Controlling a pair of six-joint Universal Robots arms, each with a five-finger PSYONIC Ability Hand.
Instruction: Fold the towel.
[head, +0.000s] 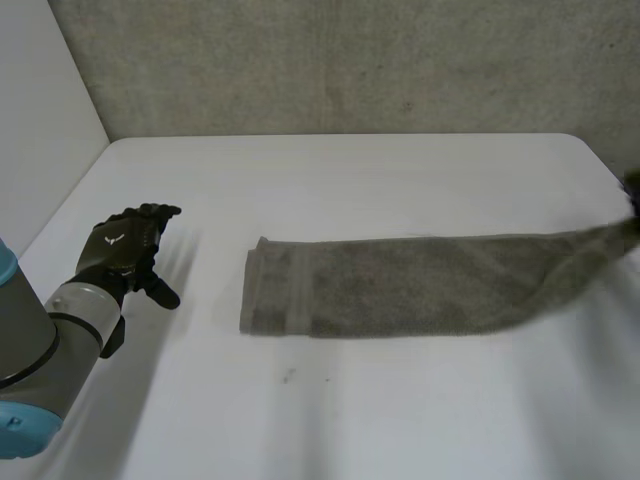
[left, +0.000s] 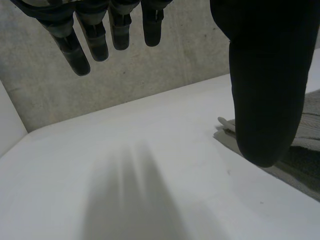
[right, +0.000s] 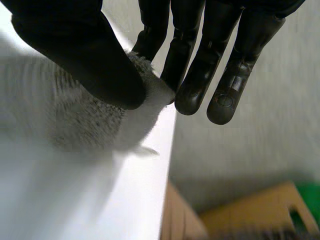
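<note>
Towel (head: 400, 285) tip half hidden in right hand's (right: 90, 55) pinch.

A white worktop (head: 380, 170) is stretching back to a rough grey wall (head: 350, 60) and is meeting a plain white panel (head: 40, 110) at the head view's left. 2 small dark specks (head: 288, 376) are sitting on its near part. Past the worktop's edge, a brown box (right: 240, 215) is lying lower down, with something green (right: 307, 200) showing just beside it.
</note>
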